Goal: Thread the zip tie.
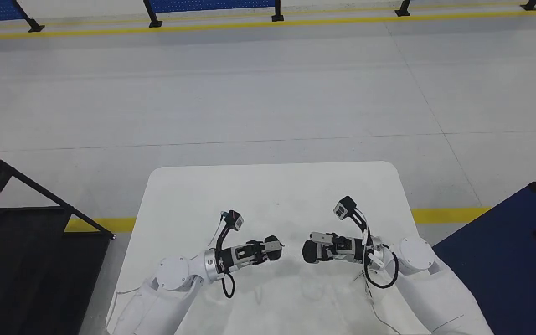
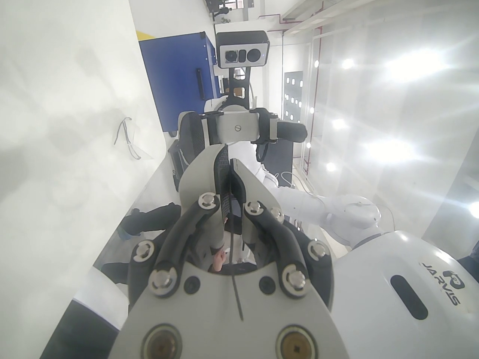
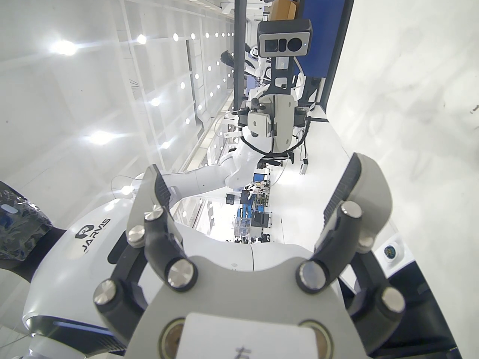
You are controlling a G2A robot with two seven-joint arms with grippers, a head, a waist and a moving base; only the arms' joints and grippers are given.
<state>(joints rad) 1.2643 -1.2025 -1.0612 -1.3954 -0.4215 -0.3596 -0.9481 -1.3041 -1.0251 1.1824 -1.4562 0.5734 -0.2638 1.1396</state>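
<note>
The left gripper (image 2: 229, 173) is pinched tight on a thin black zip tie (image 2: 236, 297), above the table's (image 1: 268, 193) near edge. The tie runs straight back through the shut jaws. Facing it, close by, the right gripper (image 3: 258, 173) stands spread wide.

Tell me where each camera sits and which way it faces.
Top view: above the arms, looking down at the white table; left gripper and right gripper face each other.
Left wrist view: on the left wrist, looking along its shut fingers, which pinch the zip tie, toward the right gripper.
Right wrist view: on the right wrist, looking between its open fingers toward the left gripper.
Shared: each wrist view shows the other arm's gripper.
</note>
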